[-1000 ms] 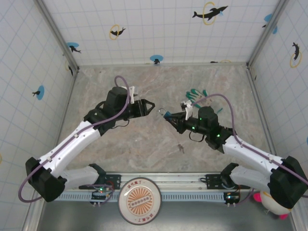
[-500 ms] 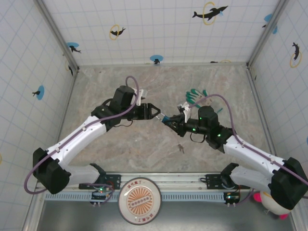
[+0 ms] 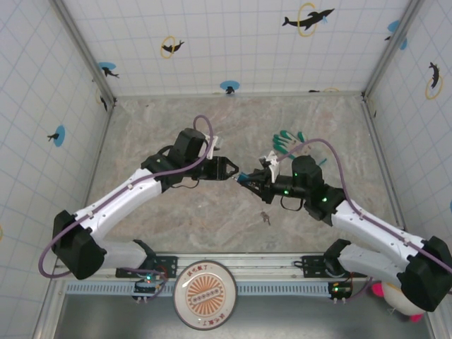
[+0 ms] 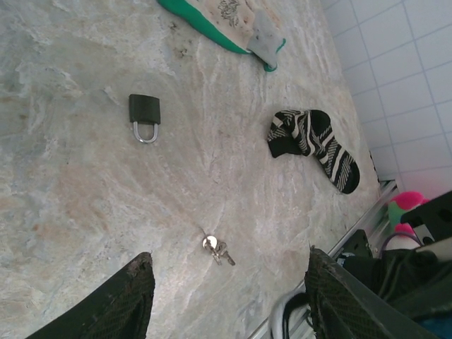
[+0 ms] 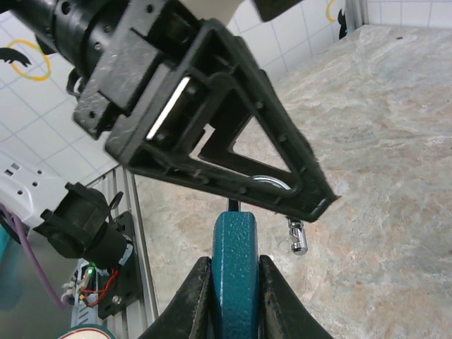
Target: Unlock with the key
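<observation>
Key (image 4: 215, 247): a tiny silvery key on a small ring, lying flat on the bench (image 4: 70, 198) toward its near edge and a little right of the middle. Nothing grips it. From above it sits just beside the right forearm, on the near side of both grippers.
Left gripper (image 3: 232, 170): jaws spread wide with a blue padlock's silvery shackle between them. It hangs over the middle of the bench with its tip pointing right, and in the left wrist view the key lies on the stone below the gap.
Right gripper (image 5: 235, 274): fingers closed tight on the teal-blue padlock's body, which lies roughly level between them. It points left at the left gripper, and the padlock's shackle end is just beside one black finger of that gripper. I cannot tell whether they touch.
Dark padlock (image 4: 145, 113): flat on the bench with its shackle closed, well apart from the key.
Striped sock (image 4: 314, 148): black and white, crumpled, toward the right edge.
Glove (image 4: 226, 21): green and white, lying toward the far edge.
</observation>
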Robot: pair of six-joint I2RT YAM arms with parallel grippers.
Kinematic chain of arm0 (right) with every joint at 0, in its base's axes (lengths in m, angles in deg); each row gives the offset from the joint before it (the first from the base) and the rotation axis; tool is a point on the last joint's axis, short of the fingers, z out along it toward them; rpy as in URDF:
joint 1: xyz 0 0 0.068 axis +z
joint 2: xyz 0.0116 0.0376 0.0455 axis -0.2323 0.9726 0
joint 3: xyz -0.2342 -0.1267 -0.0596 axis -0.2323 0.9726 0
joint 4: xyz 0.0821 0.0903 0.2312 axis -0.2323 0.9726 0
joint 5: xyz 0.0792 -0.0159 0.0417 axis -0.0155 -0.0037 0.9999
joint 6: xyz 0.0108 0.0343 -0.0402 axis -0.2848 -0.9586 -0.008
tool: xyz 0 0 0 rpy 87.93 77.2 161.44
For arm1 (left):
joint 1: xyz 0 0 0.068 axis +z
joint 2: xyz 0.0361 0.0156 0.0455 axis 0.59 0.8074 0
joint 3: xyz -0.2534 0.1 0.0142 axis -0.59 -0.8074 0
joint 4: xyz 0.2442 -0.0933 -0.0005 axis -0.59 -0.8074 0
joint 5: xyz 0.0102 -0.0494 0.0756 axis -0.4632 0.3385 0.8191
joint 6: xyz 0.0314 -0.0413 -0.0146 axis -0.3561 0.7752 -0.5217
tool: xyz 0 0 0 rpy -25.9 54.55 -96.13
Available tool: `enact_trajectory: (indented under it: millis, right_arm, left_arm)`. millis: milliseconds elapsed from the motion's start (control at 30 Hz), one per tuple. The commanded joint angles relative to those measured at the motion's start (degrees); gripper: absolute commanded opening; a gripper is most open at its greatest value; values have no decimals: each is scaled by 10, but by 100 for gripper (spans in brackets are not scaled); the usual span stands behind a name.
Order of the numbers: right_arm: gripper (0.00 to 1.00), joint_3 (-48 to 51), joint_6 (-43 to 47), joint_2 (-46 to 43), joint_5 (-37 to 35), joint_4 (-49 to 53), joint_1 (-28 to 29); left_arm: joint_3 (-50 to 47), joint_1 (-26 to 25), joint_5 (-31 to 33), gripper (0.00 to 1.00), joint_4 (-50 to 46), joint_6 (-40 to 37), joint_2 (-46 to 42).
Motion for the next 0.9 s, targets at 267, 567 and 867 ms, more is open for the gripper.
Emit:
enact_trajectory:
  millis: [267, 567, 867]
  right_arm:
    - [0, -25, 45, -48, -57, 2, 4]
    - [0, -12, 28, -49, -130, -13, -2]
    - [0, 14, -49, -22, -167, -73, -7]
  left_arm:
    - [-1, -1, -16, 40, -17, -22, -1]
    - [-15, 0, -1, 35, -5, -3, -34]
    - [-56, 13, 176, 54, -8, 67, -110]
